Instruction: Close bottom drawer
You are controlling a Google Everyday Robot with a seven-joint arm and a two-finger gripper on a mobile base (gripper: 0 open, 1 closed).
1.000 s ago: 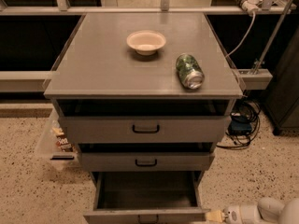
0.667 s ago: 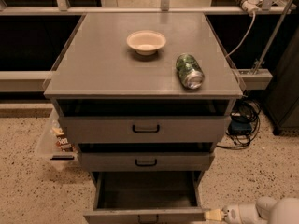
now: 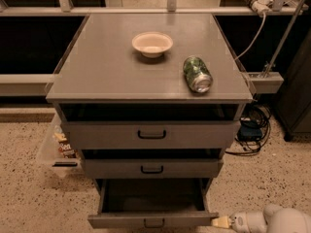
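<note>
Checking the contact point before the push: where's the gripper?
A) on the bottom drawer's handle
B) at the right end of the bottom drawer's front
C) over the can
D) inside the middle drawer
B: the gripper sits low at the right end of the pulled-out bottom drawer front, well to the side of its handle.

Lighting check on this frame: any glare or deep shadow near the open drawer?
Camera view: warm, dim overhead light; the cabinet top is evenly lit, with a small glint on the can. The bottom drawer is shadowed inside, its front lit. The gripper, at that front's right end, looks pale, no glare.
</note>
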